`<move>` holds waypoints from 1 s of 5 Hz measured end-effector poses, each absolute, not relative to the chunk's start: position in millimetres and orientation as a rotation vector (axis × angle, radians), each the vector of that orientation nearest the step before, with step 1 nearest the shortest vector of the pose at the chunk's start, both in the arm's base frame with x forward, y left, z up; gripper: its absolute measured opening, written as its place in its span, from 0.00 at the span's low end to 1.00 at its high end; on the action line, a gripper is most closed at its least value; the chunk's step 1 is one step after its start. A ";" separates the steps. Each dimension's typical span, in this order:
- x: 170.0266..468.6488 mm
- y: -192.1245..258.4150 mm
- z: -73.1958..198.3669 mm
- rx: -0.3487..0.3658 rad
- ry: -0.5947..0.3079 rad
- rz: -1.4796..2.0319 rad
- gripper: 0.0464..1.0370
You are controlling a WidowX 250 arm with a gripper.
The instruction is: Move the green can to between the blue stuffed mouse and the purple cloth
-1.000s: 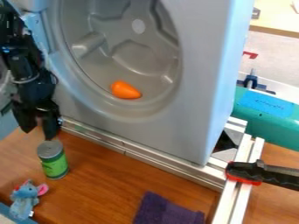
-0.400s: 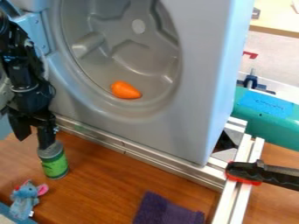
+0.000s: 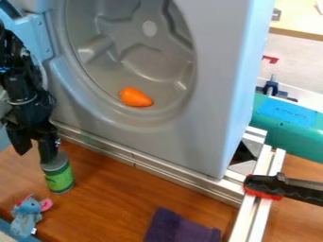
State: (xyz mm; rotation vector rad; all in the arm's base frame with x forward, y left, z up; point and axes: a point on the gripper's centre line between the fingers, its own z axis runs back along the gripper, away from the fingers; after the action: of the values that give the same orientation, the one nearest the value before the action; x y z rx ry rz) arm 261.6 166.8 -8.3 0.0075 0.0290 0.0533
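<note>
Pincer [image 3: 35, 157] is spread, left of frame. Can [image 3: 59, 179] sits lower left, one finger overlapping its top; contact unclear.

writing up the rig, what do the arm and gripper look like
The arm is glossy black and chunky, with jointed segments and a thin grey ring low down. The gripper is black too, with two broad fingers.

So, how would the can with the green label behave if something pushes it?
The can stands upright and looks taller than wide, so a push near its top might tip it. Its round side could let it roll afterwards.
</note>
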 end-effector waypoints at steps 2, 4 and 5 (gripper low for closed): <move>264.1 140.9 -20.7 -0.267 -0.062 0.060 0.96; 244.2 67.7 -23.2 -0.481 0.030 0.016 0.96; 245.7 39.7 -13.0 -0.538 0.036 -0.016 0.96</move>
State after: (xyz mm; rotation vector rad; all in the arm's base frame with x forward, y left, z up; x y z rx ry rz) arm 245.7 39.7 -13.0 -0.5382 0.0357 -0.0162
